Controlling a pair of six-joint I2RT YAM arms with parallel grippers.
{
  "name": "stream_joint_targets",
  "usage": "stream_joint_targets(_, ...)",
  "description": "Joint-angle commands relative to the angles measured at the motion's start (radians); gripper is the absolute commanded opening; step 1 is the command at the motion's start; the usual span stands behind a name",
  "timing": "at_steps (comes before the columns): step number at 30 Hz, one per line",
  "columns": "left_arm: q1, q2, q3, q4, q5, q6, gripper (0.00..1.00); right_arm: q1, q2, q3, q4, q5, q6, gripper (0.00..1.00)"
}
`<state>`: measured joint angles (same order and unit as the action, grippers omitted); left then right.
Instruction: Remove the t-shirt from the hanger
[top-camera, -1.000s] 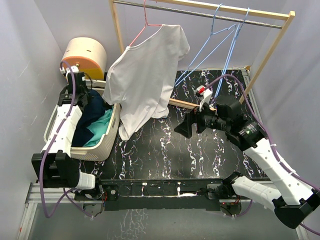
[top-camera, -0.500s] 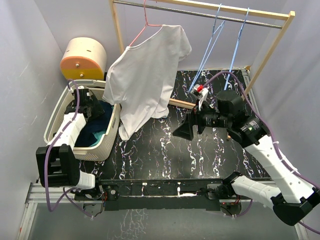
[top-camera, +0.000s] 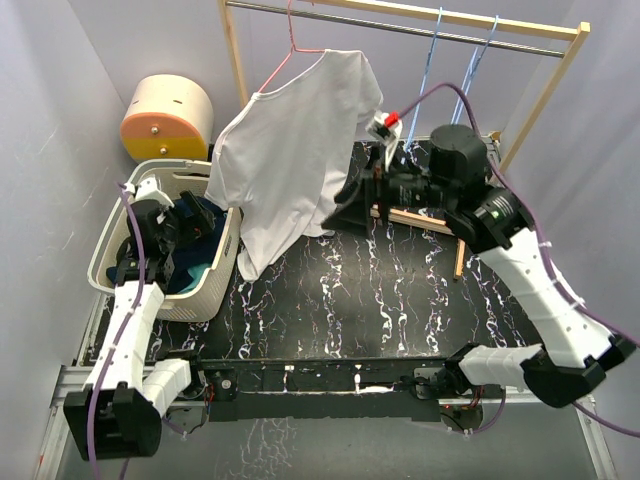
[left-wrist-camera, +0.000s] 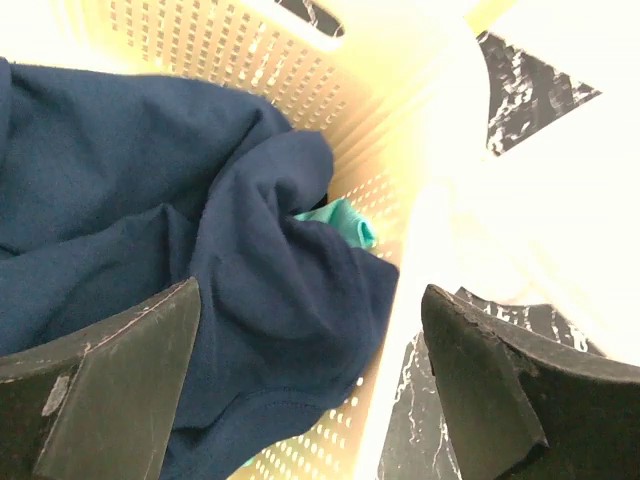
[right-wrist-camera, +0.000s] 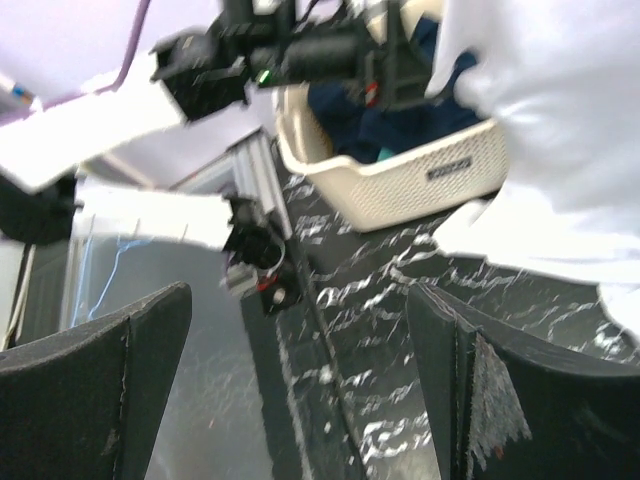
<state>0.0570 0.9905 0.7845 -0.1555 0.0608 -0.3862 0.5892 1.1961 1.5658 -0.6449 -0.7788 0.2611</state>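
Note:
A white t-shirt hangs askew on a pink hanger from the rail, its hem draped down to the basket's corner. My right gripper is raised just right of the shirt's lower edge, open and holding nothing. In the right wrist view its fingers frame the marbled tabletop, with the t-shirt at upper right. My left gripper hovers open over the basket. The left wrist view shows that gripper above a navy garment, with nothing between its jaws.
The cream laundry basket at left holds navy and teal clothes. Two blue hangers hang on the wooden rack behind the right arm. A round cream and orange container stands at the back left.
My left gripper opened, let go of the navy garment and shifted sideways within the basket. My right arm rose and swung left, up to the t-shirt's lower edge.

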Motion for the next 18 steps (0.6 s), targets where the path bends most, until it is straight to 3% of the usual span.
stream_joint_targets(1,0.001,-0.090,-0.016,0.071,0.044,-0.002,0.90,0.014,0.143,0.159,0.119,0.153,0.046,0.92)
stream_joint_targets(6,0.000,-0.083,0.016,0.089,-0.002,-0.029,0.89,0.038,0.305,0.365,0.163,0.292,0.081,0.92)
stream_joint_targets(9,0.001,-0.041,0.135,0.089,-0.033,-0.048,0.86,0.043,0.366,0.433,0.181,0.354,0.091,0.92)
stream_joint_targets(15,0.001,0.139,0.426,0.076,-0.084,-0.006,0.80,0.044,0.360,0.388,0.210,0.418,0.108,0.87)
stream_joint_targets(18,0.000,0.202,0.504,0.107,-0.031,-0.017,0.76,0.044,0.325,0.334,0.216,0.449,0.107,0.86)
